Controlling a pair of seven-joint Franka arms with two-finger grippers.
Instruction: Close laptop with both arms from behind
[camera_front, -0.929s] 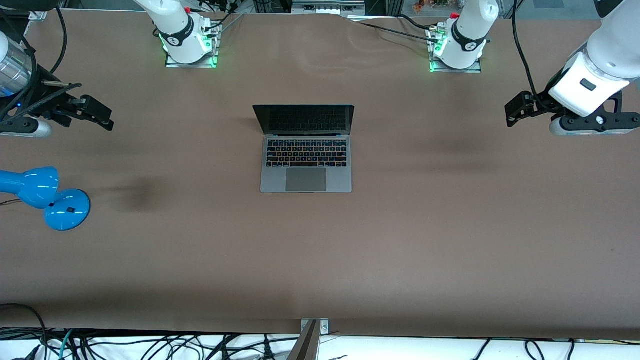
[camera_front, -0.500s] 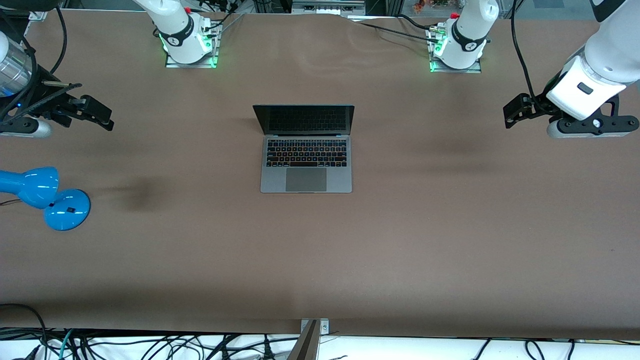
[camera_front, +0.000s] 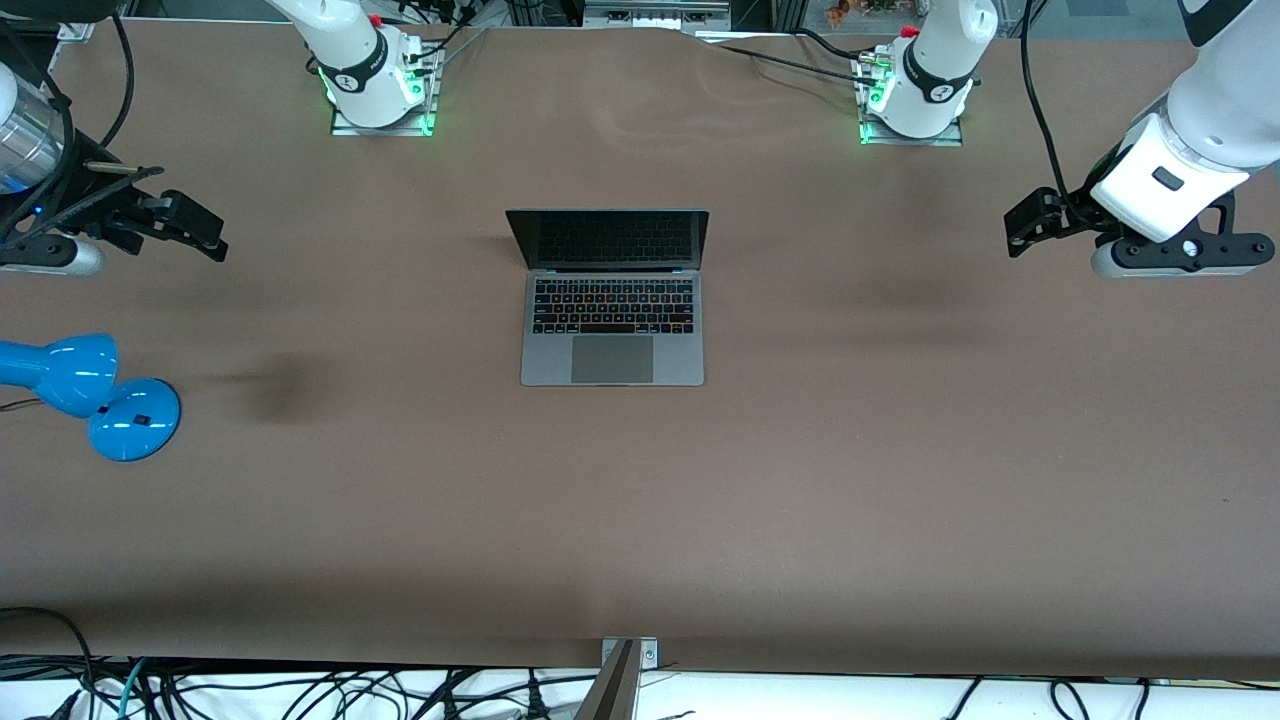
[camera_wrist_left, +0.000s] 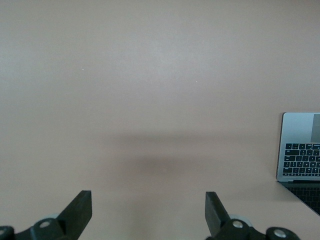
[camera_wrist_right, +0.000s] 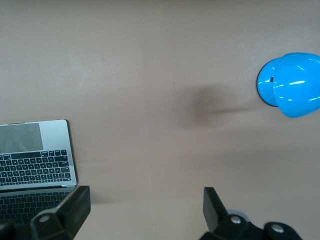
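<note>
Front view: left pincer (camera_front: 1030, 226) hangs spread and empty over the surface (camera_front: 900, 450) at the left arm's end; right pincer (camera_front: 190, 230) hangs likewise spread and empty at the right arm's end. Between them, well apart from both, the laptop (camera_front: 612, 330) lies open at mid-surface, lid upright on the edge nearest the bases, hinge line running from one arm's end toward the other. Neither arm is evidently nearer. Judgement: each pincer must travel inward to the lid's back. Blue lamp (camera_front: 90, 395) stands beneath the right pincer's end. No legible writing.
</note>
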